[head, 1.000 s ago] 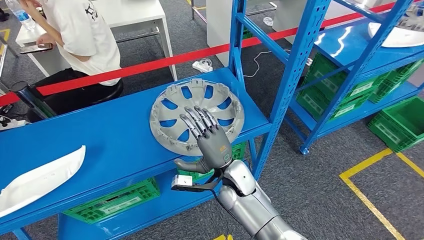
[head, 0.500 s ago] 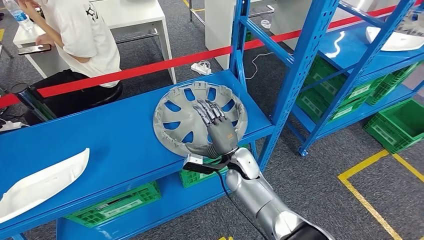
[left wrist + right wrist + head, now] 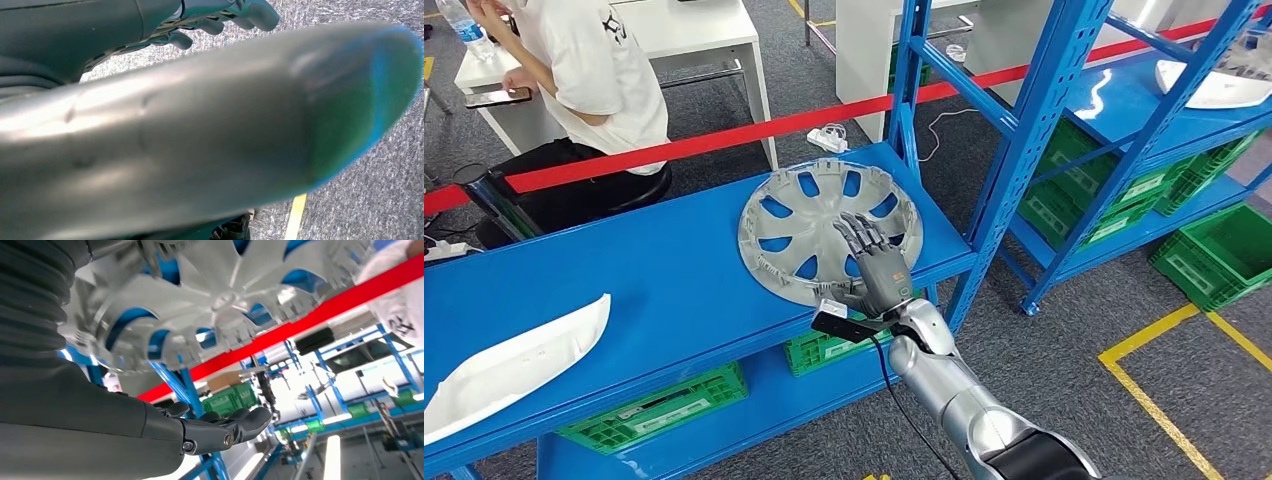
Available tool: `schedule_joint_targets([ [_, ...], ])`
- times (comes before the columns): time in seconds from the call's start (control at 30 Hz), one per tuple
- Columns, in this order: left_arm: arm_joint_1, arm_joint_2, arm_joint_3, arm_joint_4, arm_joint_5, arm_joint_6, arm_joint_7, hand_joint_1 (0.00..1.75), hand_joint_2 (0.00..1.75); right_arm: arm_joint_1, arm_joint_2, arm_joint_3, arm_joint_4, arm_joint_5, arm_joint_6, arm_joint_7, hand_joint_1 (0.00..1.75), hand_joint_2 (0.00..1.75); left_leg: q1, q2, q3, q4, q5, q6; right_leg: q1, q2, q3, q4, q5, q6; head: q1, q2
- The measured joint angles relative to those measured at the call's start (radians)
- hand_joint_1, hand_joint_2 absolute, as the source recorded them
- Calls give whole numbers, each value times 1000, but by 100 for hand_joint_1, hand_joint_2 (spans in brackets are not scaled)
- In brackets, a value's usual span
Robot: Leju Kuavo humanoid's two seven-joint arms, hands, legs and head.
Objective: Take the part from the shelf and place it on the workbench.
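Right hand (image 3: 879, 268) covers wheel cover (image 3: 809, 225) edge; grip unclear.

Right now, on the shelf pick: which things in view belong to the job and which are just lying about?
Job:
- grey hubcap, the part, lying on the blue shelf
- right hand, fingers spread over the hubcap's near edge
- left hand, by the floor, holding nothing

Lying about:
- white curved panel on the same shelf
- green crates below
- red barrier tape
- seated person
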Motion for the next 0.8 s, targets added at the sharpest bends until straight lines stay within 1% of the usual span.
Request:
schedule_joint_targets([
  [0.1,-3,0,0,0,-8,6,-1,0,0,-12,0,-10,46,-33,33,-20,0,175,0,0,1,0,0,0,0,0,0,0,0,0,0,0],
  [0.23,-6,-1,-3,0,-22,18,6,0,0,-47,-2,-43,146,-121,134,-85,0,175,0,1,2,-1,0,0,1,1,0,1,0,0,0,0],
  [0.3,-7,-2,-4,0,-26,22,12,0,0,-75,-2,-56,198,-137,171,-97,0,175,1,2,4,-1,-1,-1,1,2,2,1,-1,-1,0,0],
  [0.57,-12,-4,-4,0,-21,39,8,0,0,-161,-2,-69,335,-132,271,-72,0,175,1,6,20,-2,-6,-1,2,6,16,0,-6,-1,0,0],
  [0.8,-13,-6,-4,0,-14,49,6,0,0,-185,-2,-69,373,-115,289,-49,0,175,2,8,30,-2,-8,-1,2,8,25,-1,-7,1,0,0],
])
